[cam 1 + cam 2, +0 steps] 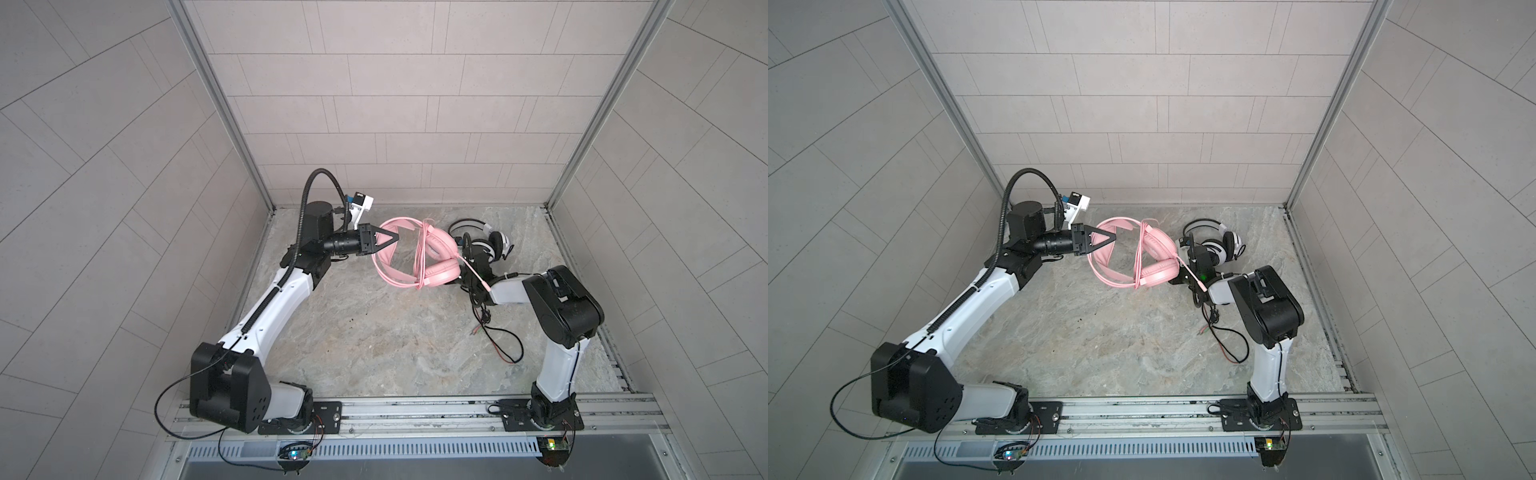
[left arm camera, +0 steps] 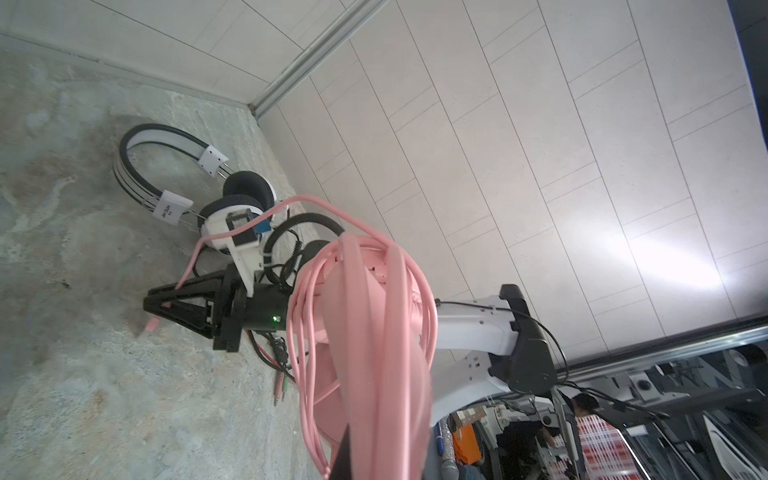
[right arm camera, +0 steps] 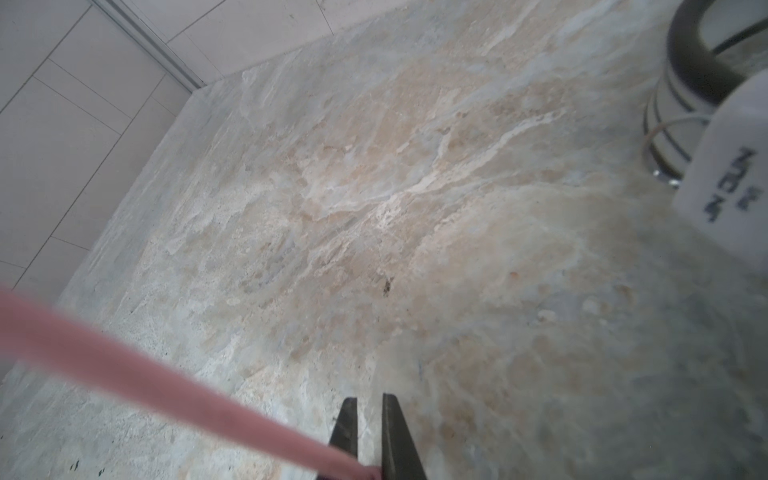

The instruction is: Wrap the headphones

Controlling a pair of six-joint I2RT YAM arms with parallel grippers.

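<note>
The pink headphones (image 1: 440, 272) (image 1: 1158, 272) hang above the floor. My left gripper (image 1: 395, 237) (image 1: 1114, 237) is shut on their headband (image 2: 374, 332); one dark finger (image 2: 344, 455) shows beside the band. The pink cable (image 1: 422, 253) (image 2: 307, 374) runs in several loops round the band by the ear cups. Its free end leads to my right gripper (image 2: 156, 307) (image 3: 368, 399), which points at the floor and is shut on the cable near its plug (image 2: 151, 324). The white-and-black headphones (image 1: 494, 245) (image 1: 1229, 245) (image 2: 166, 174) (image 3: 727, 178) lie on the floor just behind my right gripper.
The black cable (image 1: 511, 345) of the white-and-black headphones trails on the marble floor (image 1: 374, 340) under the right arm, with its plugs (image 2: 280, 382) loose. Tiled walls close in the back and both sides; a metal rail (image 1: 415, 411) runs along the front.
</note>
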